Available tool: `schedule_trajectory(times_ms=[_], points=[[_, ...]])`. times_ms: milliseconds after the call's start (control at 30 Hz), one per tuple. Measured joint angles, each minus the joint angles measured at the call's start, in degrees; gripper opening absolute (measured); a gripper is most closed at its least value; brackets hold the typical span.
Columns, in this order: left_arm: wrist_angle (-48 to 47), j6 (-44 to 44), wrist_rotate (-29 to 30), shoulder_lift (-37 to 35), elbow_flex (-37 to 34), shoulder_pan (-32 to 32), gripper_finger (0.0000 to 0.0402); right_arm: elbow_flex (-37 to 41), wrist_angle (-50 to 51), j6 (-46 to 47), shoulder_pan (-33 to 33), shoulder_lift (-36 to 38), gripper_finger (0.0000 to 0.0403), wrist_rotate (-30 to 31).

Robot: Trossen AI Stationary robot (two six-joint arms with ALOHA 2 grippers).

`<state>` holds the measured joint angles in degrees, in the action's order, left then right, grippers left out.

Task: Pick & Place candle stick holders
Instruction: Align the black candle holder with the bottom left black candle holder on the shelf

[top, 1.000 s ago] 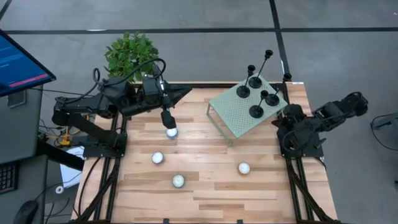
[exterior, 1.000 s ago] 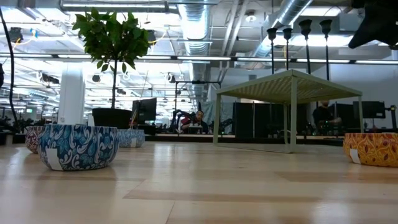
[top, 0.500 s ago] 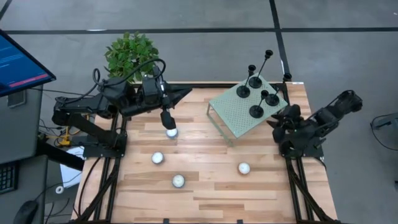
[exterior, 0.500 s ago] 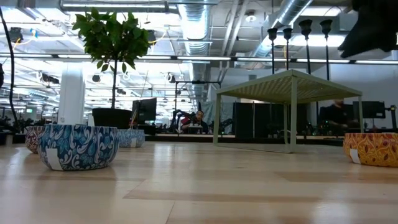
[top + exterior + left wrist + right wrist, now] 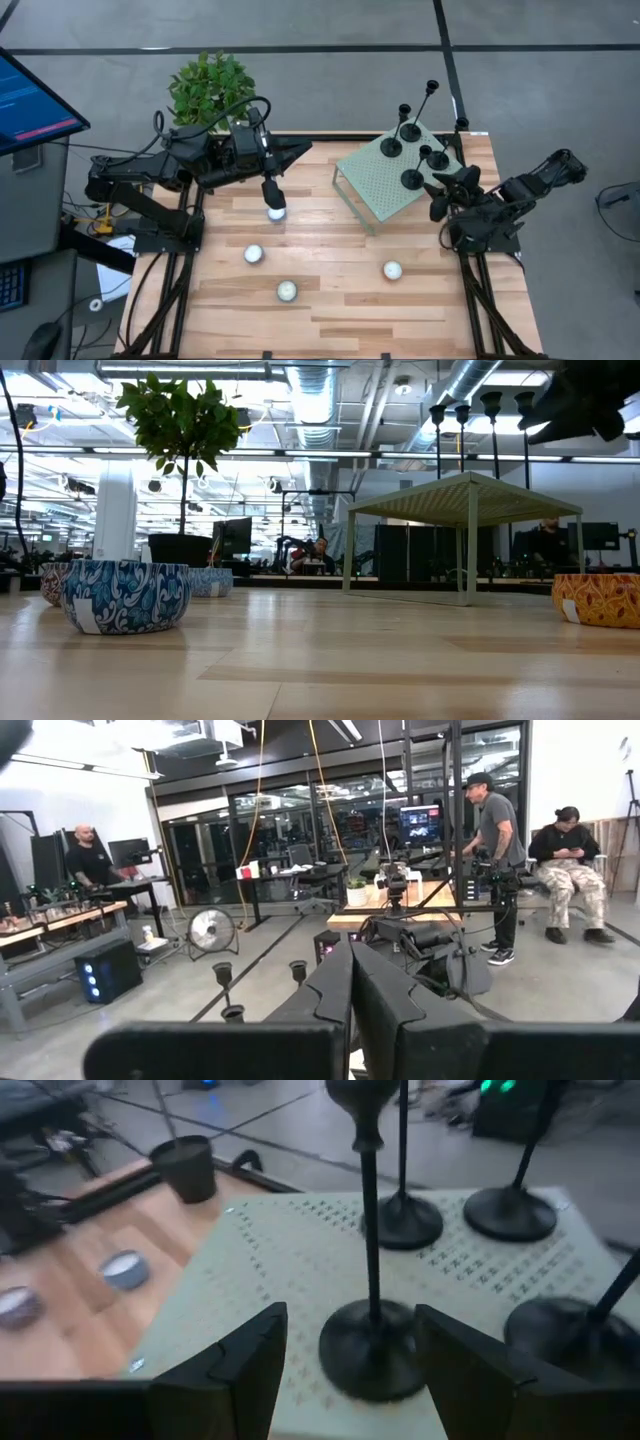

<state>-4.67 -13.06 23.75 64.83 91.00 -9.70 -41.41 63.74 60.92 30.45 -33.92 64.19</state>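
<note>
Four black holders (image 5: 413, 150) stand on the pale green rack (image 5: 378, 185) at the upper right of the high view, their disc bases close together, one at the far corner leaning its long stem outward. Each is likely rigid metal, light but top-heavy on a thin stem, so a tall one would tip readily if nudged; the matte finish should not be slippery. The safest hold looks to be low on the stem just above the disc, or across the disc itself, keeping the piece upright. The right gripper (image 5: 440, 193) sits at the rack's right edge with its jaws spread and nothing between them. In the right wrist view the nearest holder (image 5: 372, 1345) stands just ahead of the gripper, centred between the two fingers (image 5: 245, 1360), its base not yet touched, while three more bases (image 5: 510, 1212) lie farther back and to the side. Neighbours are close enough that a wide approach could knock them. The left gripper (image 5: 272, 190) hangs over the upper left of the table with jaws clenched, high above a white candle (image 5: 276, 212), well apart from the rack; it does not touch the candle.
</note>
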Motion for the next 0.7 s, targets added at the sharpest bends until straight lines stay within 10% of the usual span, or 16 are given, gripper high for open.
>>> schedule_trajectory(times_ms=[267,700], points=[[-0.01,0.02,0.0,0.14,-0.02,-0.26,0.0008,0.0,-9.75,-11.58,-5.88,-6.24,0.0204,-2.48],[-0.2,-0.07,-0.1,-0.13,-0.06,-4.15,0.0009,0.0,-9.08,-4.02,-10.4,-16.72,0.0189,-2.58]])
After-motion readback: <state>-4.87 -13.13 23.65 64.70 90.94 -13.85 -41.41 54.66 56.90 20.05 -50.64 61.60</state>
